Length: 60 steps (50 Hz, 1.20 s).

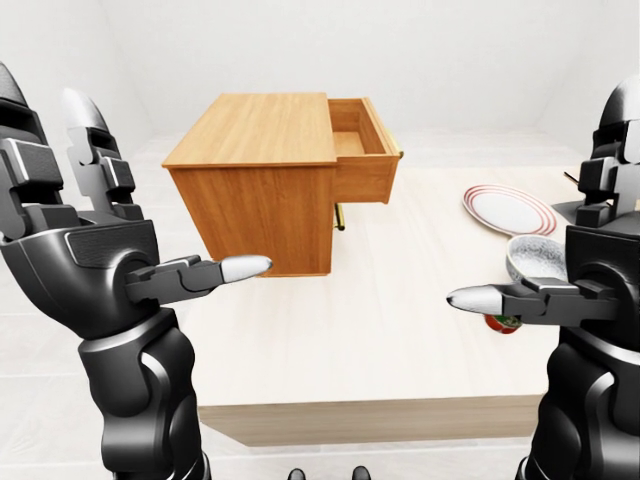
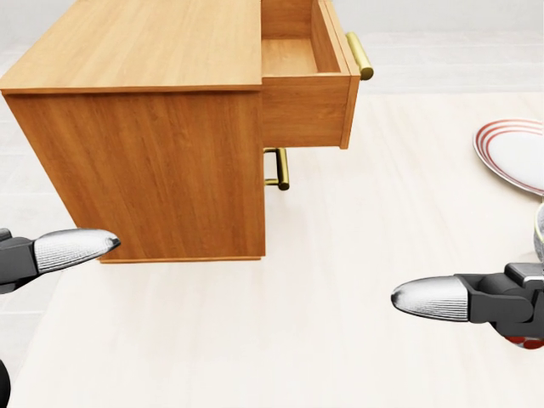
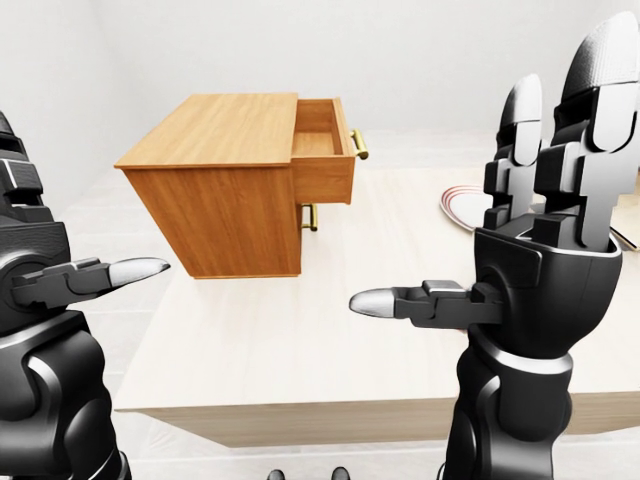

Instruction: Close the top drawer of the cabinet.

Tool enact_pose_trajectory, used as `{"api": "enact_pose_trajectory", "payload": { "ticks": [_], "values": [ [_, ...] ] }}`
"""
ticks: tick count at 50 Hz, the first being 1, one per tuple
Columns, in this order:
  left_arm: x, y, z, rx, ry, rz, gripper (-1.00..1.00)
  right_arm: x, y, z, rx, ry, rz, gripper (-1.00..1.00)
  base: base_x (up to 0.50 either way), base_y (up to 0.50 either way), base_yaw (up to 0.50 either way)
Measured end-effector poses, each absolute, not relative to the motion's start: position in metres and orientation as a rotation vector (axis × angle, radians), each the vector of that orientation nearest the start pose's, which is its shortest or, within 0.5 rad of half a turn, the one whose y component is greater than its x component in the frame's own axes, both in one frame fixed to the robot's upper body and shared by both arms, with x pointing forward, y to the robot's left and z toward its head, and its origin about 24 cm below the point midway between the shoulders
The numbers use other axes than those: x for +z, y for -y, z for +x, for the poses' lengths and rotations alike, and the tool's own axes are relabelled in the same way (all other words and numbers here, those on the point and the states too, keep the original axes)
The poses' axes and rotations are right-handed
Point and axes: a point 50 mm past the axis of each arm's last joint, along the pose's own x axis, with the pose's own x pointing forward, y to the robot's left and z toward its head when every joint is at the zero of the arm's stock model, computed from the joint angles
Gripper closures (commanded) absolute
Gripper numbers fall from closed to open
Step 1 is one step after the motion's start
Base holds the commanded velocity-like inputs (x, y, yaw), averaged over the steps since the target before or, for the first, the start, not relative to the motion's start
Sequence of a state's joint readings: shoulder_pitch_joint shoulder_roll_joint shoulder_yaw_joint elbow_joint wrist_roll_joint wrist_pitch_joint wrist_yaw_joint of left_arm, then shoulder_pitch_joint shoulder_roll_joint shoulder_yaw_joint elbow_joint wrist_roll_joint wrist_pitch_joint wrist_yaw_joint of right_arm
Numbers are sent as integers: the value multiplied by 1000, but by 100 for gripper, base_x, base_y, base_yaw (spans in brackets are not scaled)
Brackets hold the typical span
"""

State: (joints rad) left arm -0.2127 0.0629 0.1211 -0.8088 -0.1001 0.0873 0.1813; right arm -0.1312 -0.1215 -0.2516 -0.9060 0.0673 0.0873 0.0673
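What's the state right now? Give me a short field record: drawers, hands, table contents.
top drawer: pulled out, brass handle on its right end in the head view
lower drawer handle: sits close to the cabinet face, drawer looks shut
left hand: open, empty, clear of the cabinet
right hand: open, empty
table: red-rimmed plate, patterned bowl, a red item partly hidden behind the right hand
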Motion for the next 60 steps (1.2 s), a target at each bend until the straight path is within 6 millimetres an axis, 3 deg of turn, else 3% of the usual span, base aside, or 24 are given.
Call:
{"api": "enact_pose_trajectory", "payload": {
  "ticks": [19, 46, 60],
  "values": [
    [247, -170, 199, 158, 922, -102, -100, 248, 182, 178, -55, 933, -171, -100, 50, -11, 0],
    [247, -168, 197, 154, 925, -104, -100, 241, 180, 183, -43, 888, -182, -100, 9, 2, 0],
    [246, -167, 197, 150, 917, -99, -100, 225, 179, 204, -30, 789, -153, -100, 0, 0, 0]
  ]
}}
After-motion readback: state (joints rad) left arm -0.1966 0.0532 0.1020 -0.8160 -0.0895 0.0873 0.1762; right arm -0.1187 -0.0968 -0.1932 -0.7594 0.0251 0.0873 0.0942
